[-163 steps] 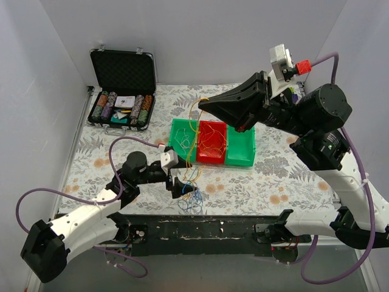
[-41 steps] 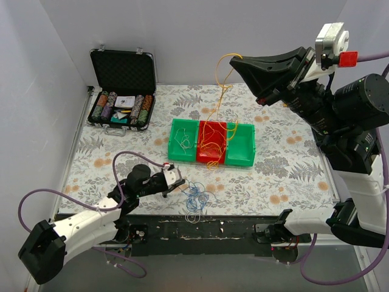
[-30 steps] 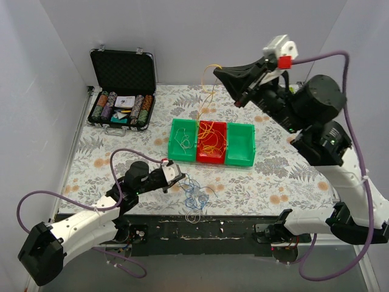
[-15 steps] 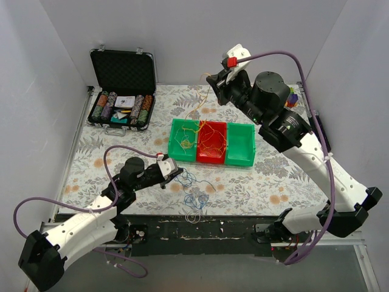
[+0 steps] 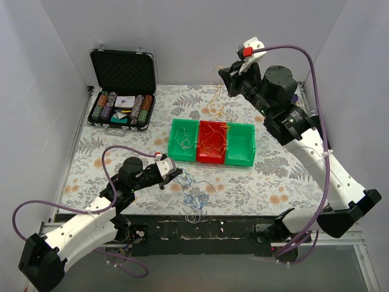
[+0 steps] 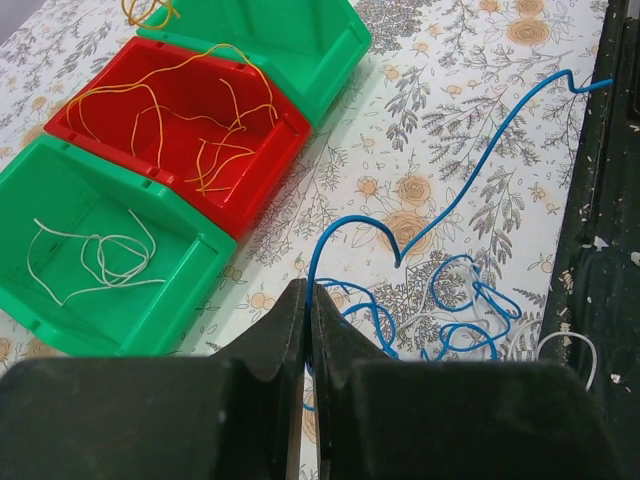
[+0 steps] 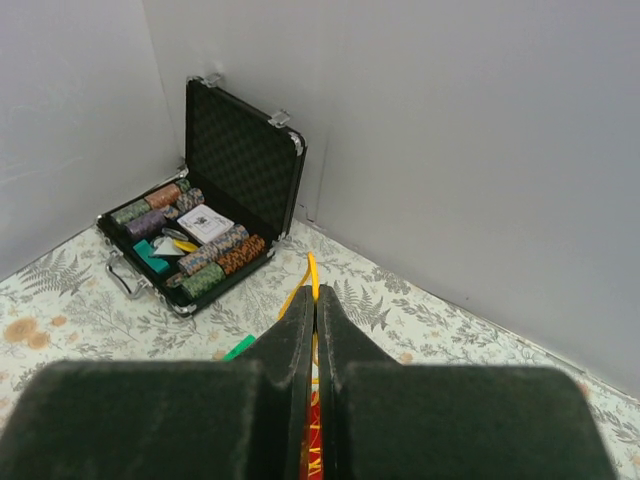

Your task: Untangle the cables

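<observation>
Where the floral table (image 5: 285,176) meets its back left corner, an open poker chip case (image 5: 121,91) stands with its lid upright and rows of chips inside. Nearer the front edge, the left gripper (image 5: 172,177) lies low over the table with its jaws pressed together on a strand of the blue cable (image 5: 193,193). That strand rises from the pinch, arches over and trails off to the right. The remainder of the blue cable lies in loose coils on the table just right of the gripper, and a thin white loop (image 5: 193,216) lies beside it at the front edge. Three bins sit in a row at mid-table, touching side to side. The left green bin (image 5: 183,141) holds a white cable (image 6: 95,255), the red bin (image 5: 211,143) holds tangled yellow cables (image 6: 200,130), and the right green bin (image 5: 241,146) follows. Behind the bins, the right gripper (image 5: 226,76) is raised high, its jaws clamped tight on a yellow cable (image 7: 312,272) that hangs down toward the row. Whether this strand joins the tangle in the red bin cannot be determined
</observation>
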You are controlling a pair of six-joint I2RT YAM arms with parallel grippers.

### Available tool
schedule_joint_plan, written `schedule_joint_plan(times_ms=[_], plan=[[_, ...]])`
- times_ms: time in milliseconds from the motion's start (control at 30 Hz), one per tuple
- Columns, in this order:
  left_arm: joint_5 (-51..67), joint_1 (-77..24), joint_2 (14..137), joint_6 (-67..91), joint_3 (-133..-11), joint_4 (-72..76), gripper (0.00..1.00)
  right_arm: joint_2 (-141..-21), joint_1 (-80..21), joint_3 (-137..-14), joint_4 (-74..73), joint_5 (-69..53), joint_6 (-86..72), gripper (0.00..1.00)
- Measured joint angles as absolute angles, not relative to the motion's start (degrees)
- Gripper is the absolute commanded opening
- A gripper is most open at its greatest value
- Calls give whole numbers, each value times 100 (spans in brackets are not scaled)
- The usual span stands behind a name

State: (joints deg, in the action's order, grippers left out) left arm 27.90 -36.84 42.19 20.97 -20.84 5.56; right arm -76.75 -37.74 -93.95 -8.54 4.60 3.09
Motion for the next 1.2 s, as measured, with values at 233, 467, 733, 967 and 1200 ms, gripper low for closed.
schedule_joint_plan(times_ms=[233,467,733,967,1200], plan=[[2812,-3662,4215,2123,-2084,554,0,-7675,-3527,-8816,-714,279,119,1],[2814,-3642,4213,2128,-2084,554,0,-7679,-3297,-8077,-565,242,-69,1],[2849,-3601,4178,2150,-2084,554,0,-8007,-3181,-7332,-355,305,-156,1],[2862,-3568,4163,2189,-2084,552,0,-8840,-3162,-6912,-292,213,-366,1],[2877,-3535,4152,2191,-2084,552,0,-9148,-3159,-6440,-239,-32,-670,50]])
